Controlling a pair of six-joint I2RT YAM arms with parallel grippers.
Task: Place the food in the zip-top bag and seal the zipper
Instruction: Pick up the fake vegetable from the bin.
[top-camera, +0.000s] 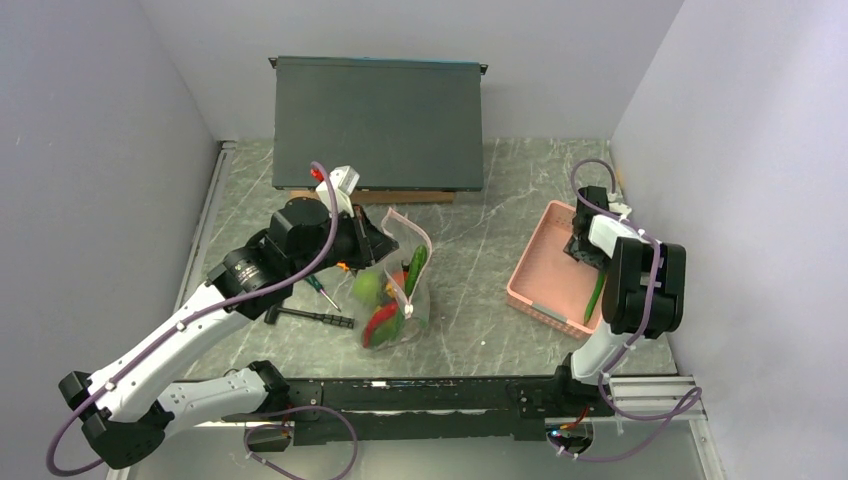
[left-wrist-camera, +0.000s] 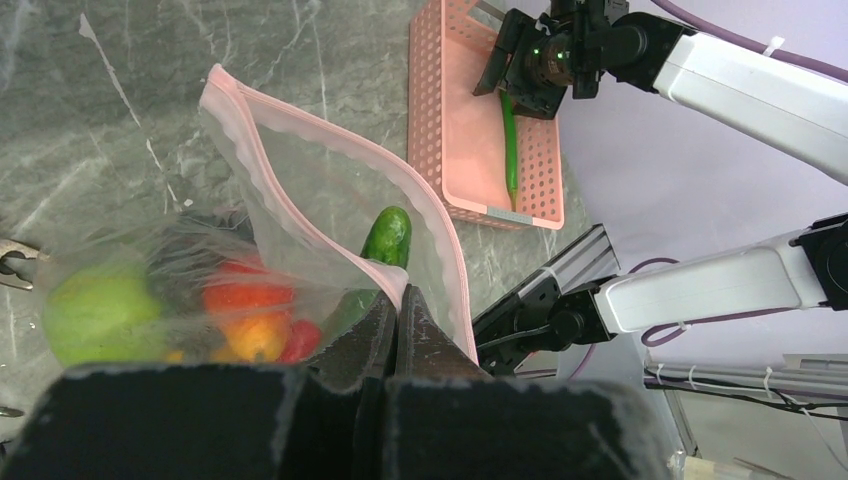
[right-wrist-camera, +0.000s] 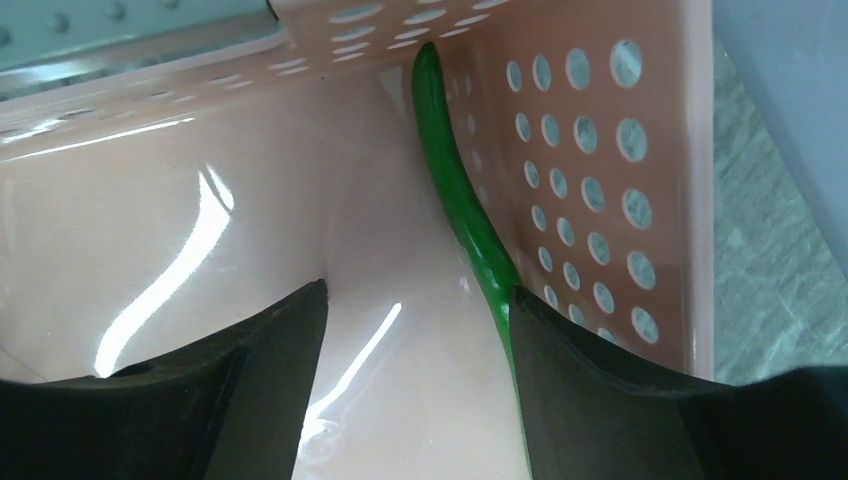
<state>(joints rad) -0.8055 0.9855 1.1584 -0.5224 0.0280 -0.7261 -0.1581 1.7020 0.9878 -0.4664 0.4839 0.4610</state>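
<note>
The clear zip-top bag lies mid-table with its mouth gaping. Through its plastic show a round lime-green fruit, an orange-yellow piece, red pieces and a dark green cucumber. My left gripper is shut on the bag's pink zipper at one end of the mouth. My right gripper stands open low inside the pink basket. A thin, long green piece of food lies along the basket wall and runs down beside the inner edge of the right finger. Only bare basket floor lies between that piece and the left finger.
A dark grey box stands at the back. A green-handled screwdriver and a black-handled tool lie left of the bag. The pink basket sits at the right, close to the side wall.
</note>
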